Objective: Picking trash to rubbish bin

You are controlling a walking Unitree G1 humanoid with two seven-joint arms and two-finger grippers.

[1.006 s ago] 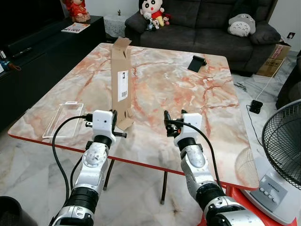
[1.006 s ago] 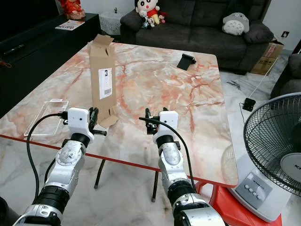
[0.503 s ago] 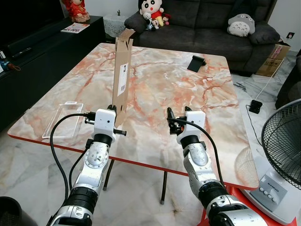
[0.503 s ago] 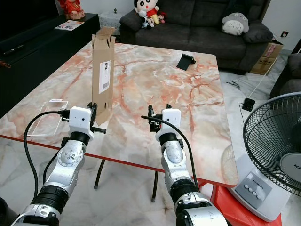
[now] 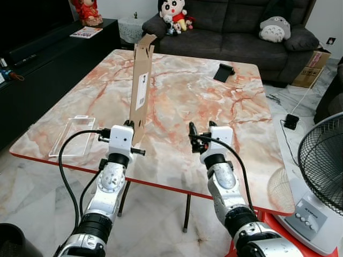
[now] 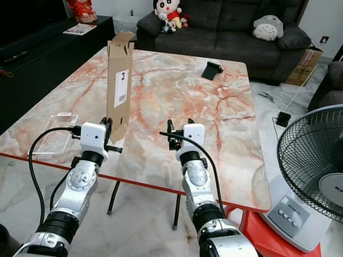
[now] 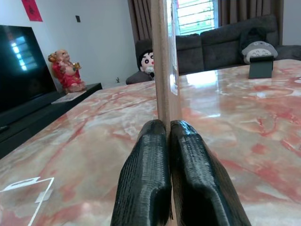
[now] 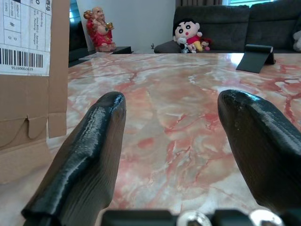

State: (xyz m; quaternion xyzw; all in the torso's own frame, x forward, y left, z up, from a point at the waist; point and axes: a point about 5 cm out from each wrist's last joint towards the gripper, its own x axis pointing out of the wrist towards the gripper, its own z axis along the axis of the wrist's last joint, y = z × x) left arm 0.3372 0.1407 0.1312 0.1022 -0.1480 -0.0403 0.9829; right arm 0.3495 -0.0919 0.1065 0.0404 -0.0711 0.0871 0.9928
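A long flattened cardboard box (image 5: 141, 85) with a white barcode label stands upright over the near part of the marble table (image 5: 214, 101). My left gripper (image 5: 130, 128) is shut on its lower end. In the left wrist view the two black fingers (image 7: 146, 174) press together on the card edge (image 7: 162, 56). My right gripper (image 5: 200, 128) hovers over the table's near edge, a little right of the box, open with nothing between its fingers (image 8: 84, 155). The box's labelled face (image 8: 28, 70) stands to one side of it, apart.
A clear plastic tray (image 5: 72, 136) lies at the table's near left corner and a black phone stand (image 5: 224, 71) at the far right. A standing fan (image 5: 324, 166) is close on the right. A dark round container (image 5: 16, 241) sits on the floor at lower left.
The left gripper has turned the upright cardboard box a little, so its labelled face now shows more at a slant. The right gripper has stayed open and hardly shifted.
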